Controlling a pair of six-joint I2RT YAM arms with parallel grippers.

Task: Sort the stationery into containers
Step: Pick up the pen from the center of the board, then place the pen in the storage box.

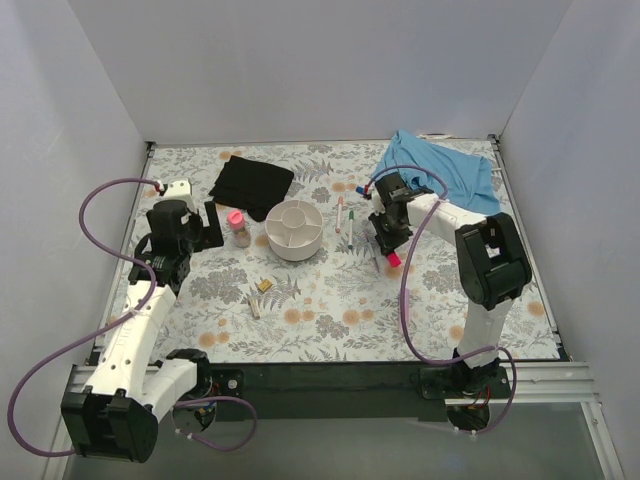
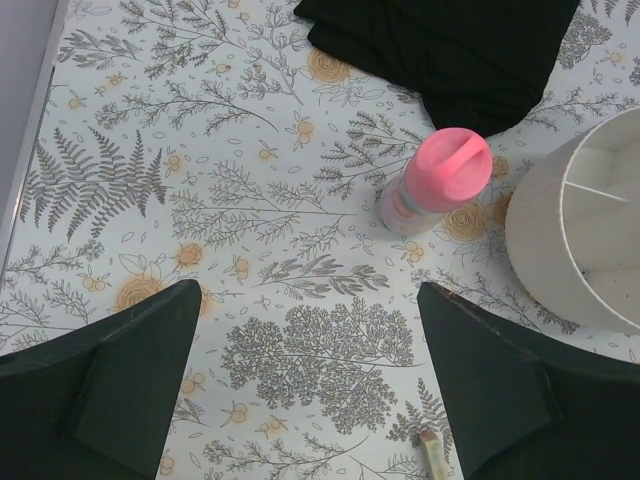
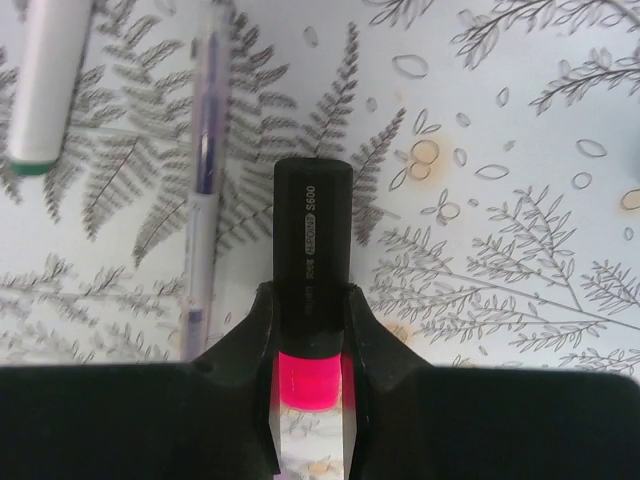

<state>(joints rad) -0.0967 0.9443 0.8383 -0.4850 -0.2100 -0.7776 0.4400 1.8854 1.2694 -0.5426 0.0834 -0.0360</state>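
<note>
The white compartment bowl (image 1: 295, 229) stands mid-table; its wall shows in the left wrist view (image 2: 560, 240). A pink-capped bottle (image 1: 238, 228) stands upright left of it (image 2: 440, 175). My left gripper (image 1: 200, 228) is open and empty (image 2: 308, 300), short of the bottle. My right gripper (image 1: 388, 240) is shut on the black highlighter (image 3: 312, 240), with the pink end sticking out of the jaws, low over the table. Three thin pens (image 1: 346, 222) lie between the bowl and the right gripper: a pink-capped one, a green-capped one (image 3: 45, 90) and a clear one (image 3: 203, 200). Tan pieces (image 1: 262, 288) lie in front of the bowl.
A flat black pouch (image 1: 252, 182) lies behind the bottle and shows in the left wrist view (image 2: 450, 50). A blue cloth (image 1: 440, 165) is crumpled at the back right. One tan piece (image 2: 432, 450) lies by my left gripper's right finger. White walls enclose the table.
</note>
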